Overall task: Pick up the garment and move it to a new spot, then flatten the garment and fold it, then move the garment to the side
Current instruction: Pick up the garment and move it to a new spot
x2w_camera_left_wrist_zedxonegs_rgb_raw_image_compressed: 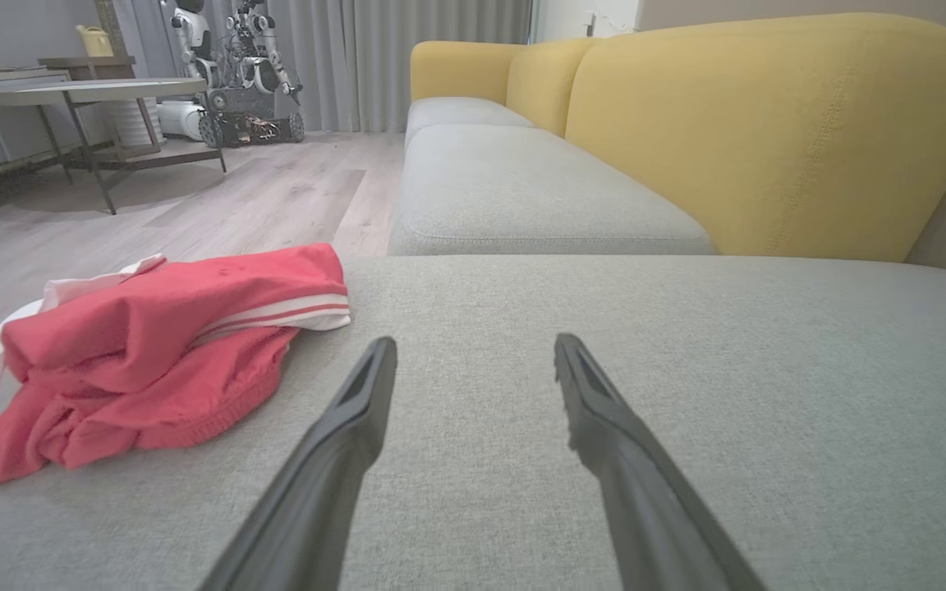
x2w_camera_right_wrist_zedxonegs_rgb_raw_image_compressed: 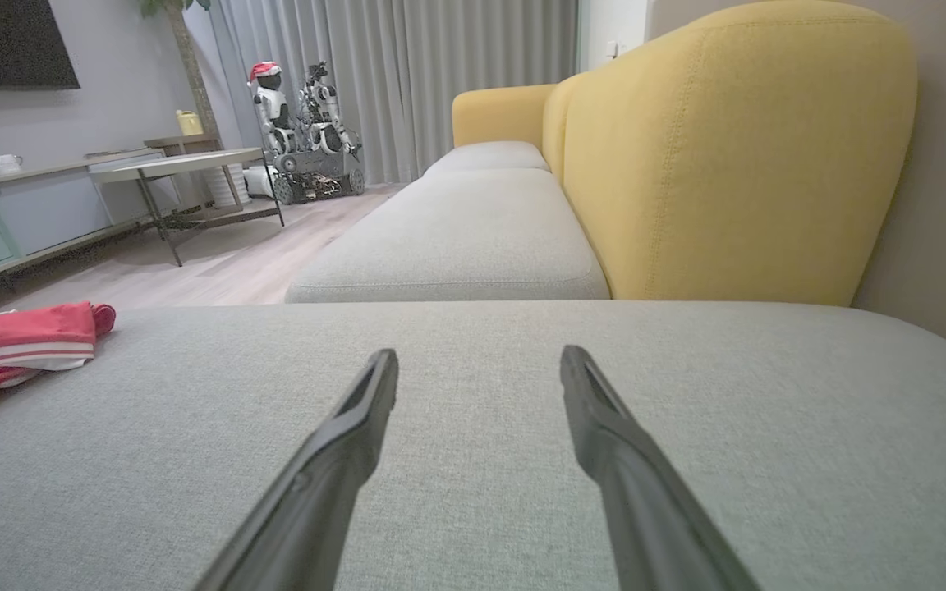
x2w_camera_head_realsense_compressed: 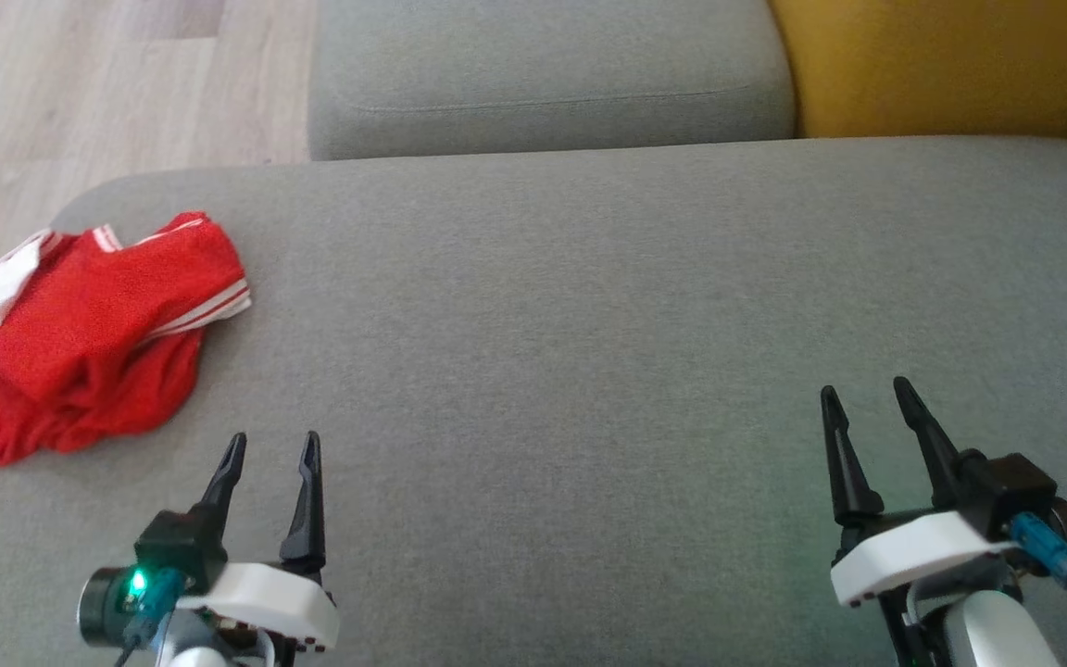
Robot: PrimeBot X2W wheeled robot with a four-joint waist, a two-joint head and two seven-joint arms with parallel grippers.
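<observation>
Two end effectors sit at the bottom of the head view, both with fingers spread wide and holding nothing: the left end effector (x2w_camera_head_realsense_compressed: pixel 274 441) at lower left and the right end effector (x2w_camera_head_realsense_compressed: pixel 864 387) at lower right. Both are poised over the grey sofa seat (x2w_camera_head_realsense_compressed: pixel 589 306), which spans the middle of the frame.

The garment (x2w_camera_head_realsense_compressed: pixel 89 343) is a crumpled red piece with white-striped trim, lying at the left of the frame on the seat's rounded corner. Its white edge reaches the frame's left border. It has not been lifted or flattened.

The garment lies up and to the left of the left end effector, near it but not touching. In the left wrist view it fills the left side, beside the left finger. Its long axis runs diagonally, from the lower left edge toward the striped hem at upper right. The right end effector is well apart from it across the bare seat, so the left arm is judged the nearer one for the pick-up.

Farther up the frame are a second seat cushion (x2w_camera_head_realsense_compressed: pixel 543 83), a yellow backrest (x2w_camera_head_realsense_compressed: pixel 941 65) at upper right, and wooden floor (x2w_camera_head_realsense_compressed: pixel 80 83) at upper left.
</observation>
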